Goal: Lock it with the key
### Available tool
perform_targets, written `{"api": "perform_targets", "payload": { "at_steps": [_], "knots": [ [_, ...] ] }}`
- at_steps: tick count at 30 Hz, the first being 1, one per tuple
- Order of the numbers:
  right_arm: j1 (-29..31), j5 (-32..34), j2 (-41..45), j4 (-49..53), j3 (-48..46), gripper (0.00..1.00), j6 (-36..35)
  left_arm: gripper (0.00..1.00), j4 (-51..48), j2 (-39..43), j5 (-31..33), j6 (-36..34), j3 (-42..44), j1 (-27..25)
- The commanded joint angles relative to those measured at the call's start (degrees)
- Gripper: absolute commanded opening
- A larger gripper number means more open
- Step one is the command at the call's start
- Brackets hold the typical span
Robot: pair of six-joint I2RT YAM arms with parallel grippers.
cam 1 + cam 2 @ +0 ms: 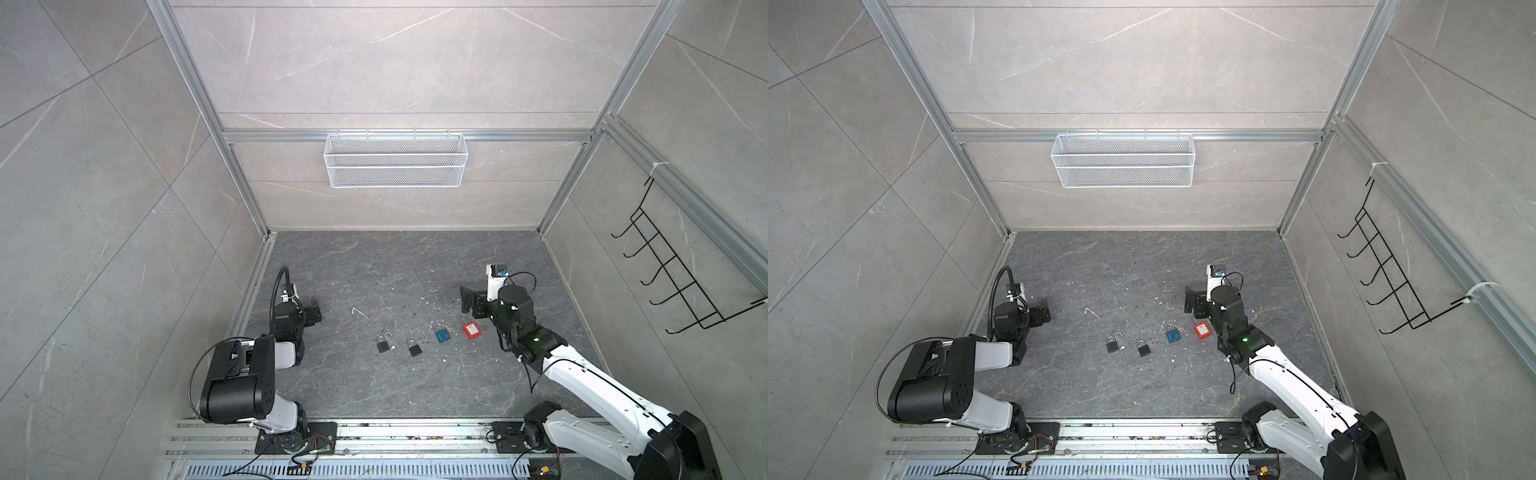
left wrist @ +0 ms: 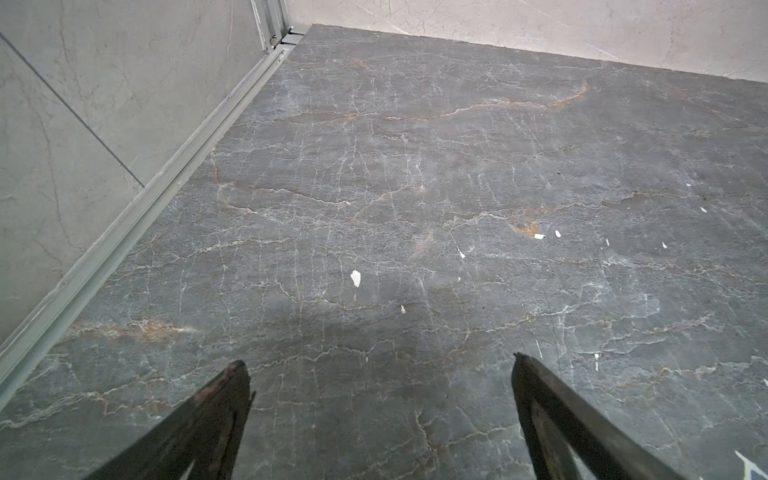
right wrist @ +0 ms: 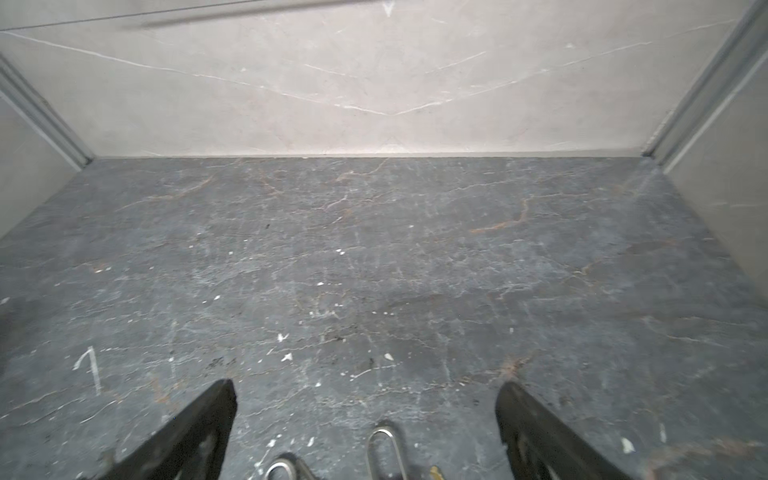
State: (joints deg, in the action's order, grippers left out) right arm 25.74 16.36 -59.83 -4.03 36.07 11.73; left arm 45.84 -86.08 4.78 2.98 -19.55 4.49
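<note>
The red padlock [image 1: 472,330] lies just beside the wide-open right tool [image 1: 471,302], shackle toward it, well apart from the equally wide left tool [image 1: 316,311].

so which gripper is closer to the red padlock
Right. The right gripper hovers just behind the red padlock, toward the back wall, jaws open. The left gripper sits far off on the left side, beyond both black padlocks.

A black padlock [image 1: 383,344], second black padlock [image 1: 414,348], blue padlock [image 1: 441,335] and red padlock [image 1: 471,329] are lying in a row near the middle of the dark veined surface [image 1: 374,266].
</note>
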Motion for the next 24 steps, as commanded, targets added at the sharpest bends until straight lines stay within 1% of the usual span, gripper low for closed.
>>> {"api": "perform_targets", "payload": {
  "at_steps": [1, 4, 7, 8, 11, 14, 17, 18, 20, 21, 22, 24],
  "knots": [
    [-1.1, 6.8, -0.6, -3.7, -1.9, 1.0, -1.2, 1.0, 2.5, 0.4, -1.2, -1.1, -0.9, -0.3],
    [-2.7, 10.3, -0.2, -8.3, -5.2, 1.0, -3.1, 1.0, 2.3, 0.4, -1.0, -1.1, -1.0, -0.5],
    [-5.4, 15.3, -0.1, -13.5, -8.8, 1.0, -5.4, 1.0, 2.2, 0.3, -0.9, -1.1, -1.0, -0.5],
    [-6.7, 15.9, 0.1, -15.4, -10.1, 1.0, -5.9, 1.0, 2.1, 0.4, -0.9, -1.1, -1.0, -0.5],
    [-10.6, 14.0, -0.4, -20.1, -13.0, 1.0, -6.0, 1.0, 2.0, 0.4, -0.8, -1.2, -1.0, -0.6],
    [-14.2, 10.5, -4.5, -24.7, -14.0, 1.0, -7.8, 1.0, 2.1, 0.4, -0.7, -1.2, -1.1, -0.6],
    [-18.3, 5.5, -11.6, -30.2, -13.8, 1.0, -8.3, 1.0, 2.0, 0.3, -0.7, -1.2, -1.1, -0.6],
    [-20.4, 2.9, -14.0, -32.3, -13.9, 1.0, -7.1, 1.0, 1.9, 0.3, -0.6, -1.3, -1.2, -0.8],
    [-26.0, -4.4, -17.7, -34.8, -14.0, 1.0, -3.1, 1.0, 1.9, 0.3, -0.5, -1.3, -1.3, -0.7],
    [-28.4, -7.6, -19.8, -37.4, -14.3, 1.0, -0.8, 1.0, 1.9, 0.3, -0.5, -1.3, -1.2, -0.7],
    [-29.9, -10.2, -21.4, -40.4, -14.7, 1.0, 0.0, 1.0, 1.9, 0.3, -0.5, -1.3, -1.2, -0.8],
    [-30.2, -13.5, -21.0, -35.0, -12.5, 1.0, -1.4, 1.0, 1.8, 0.3, -0.3, -1.4, -1.2, -0.8]
  ]
}}
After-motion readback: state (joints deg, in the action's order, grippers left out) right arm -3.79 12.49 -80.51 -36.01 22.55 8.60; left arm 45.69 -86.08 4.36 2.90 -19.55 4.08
